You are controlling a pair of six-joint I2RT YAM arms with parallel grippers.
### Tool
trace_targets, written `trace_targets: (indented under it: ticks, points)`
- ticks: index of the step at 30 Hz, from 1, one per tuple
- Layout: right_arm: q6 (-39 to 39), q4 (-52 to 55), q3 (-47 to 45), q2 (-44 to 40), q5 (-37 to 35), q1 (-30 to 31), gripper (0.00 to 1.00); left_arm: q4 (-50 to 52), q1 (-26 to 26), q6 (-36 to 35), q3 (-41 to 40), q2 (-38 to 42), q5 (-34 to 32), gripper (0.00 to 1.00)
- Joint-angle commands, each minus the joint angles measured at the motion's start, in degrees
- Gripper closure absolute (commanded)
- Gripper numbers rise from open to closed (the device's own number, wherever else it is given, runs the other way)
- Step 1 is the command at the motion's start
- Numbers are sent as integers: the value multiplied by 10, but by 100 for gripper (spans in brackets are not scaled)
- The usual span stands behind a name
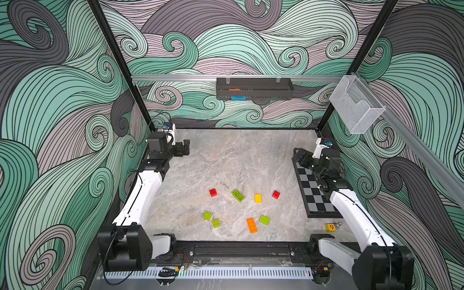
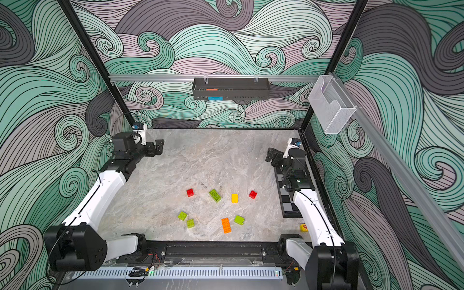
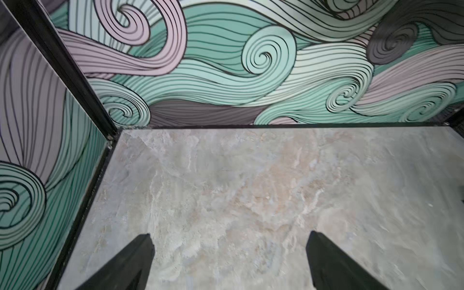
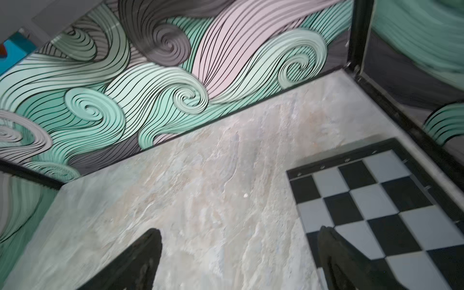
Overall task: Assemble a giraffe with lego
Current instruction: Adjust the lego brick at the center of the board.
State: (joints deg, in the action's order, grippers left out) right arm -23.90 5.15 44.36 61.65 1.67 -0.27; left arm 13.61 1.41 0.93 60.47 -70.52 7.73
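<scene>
- The left gripper hangs over the far-left part of the table. Its fingers are spread wide and grasp nothing. Its wrist view shows only bare marble between them.
- The right gripper mirrors it at the far right, above the far end of a checkerboard. Its fingers are likewise released and empty.
- Both are moving at the back, so the lego lies unobstructed below the top cameras and within either arm's reach.
- The lego is 8 loose bricks in the near middle of the table. None are joined, so no giraffe exists yet.
- The far row, each brick well apart from the next, is:
  - a red brick
  - a long lime brick
  - a yellow brick
  - a 2nd red brick
- The near row is:
  - 2 lime squares and just beside each other
  - a long orange brick
  - a 3rd lime square just beside the orange brick
- The scatter leaves gaps around most bricks, which should give the fingers room. The yellow brick and the 3rd lime square seem tipped onto a side and may need righting.
- A yellow cube marked 9 sits near the right arm, apart from the set.
- The surface is flat, pale, veined marble pattern.
- The room has swirl-painted walls in teal, grey and pink, with black frame posts.
- A rail on the far wall carries a black tray, and a clear bin hangs on the right wall.
</scene>
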Motion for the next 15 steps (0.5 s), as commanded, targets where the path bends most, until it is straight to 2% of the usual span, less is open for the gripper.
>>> trace_targets:
  ticks: [1, 4, 9, 15]
  points:
    - [-35, 117, 12, -13, 116, 9, 1, 195, -2, 21, 3, 34, 40, 1]
    - [-25, 142, 7, -32, 127, 48, 1, 188, -1, 9, -39, 93, 59, 1]
    - [-7, 217, 23, -28, 107, 132, 1, 148, 35, -4, -126, 176, 148, 1]
    - [0, 237, 19, 4, 48, 268, 4, 116, 31, -9, -152, 181, 148, 1]
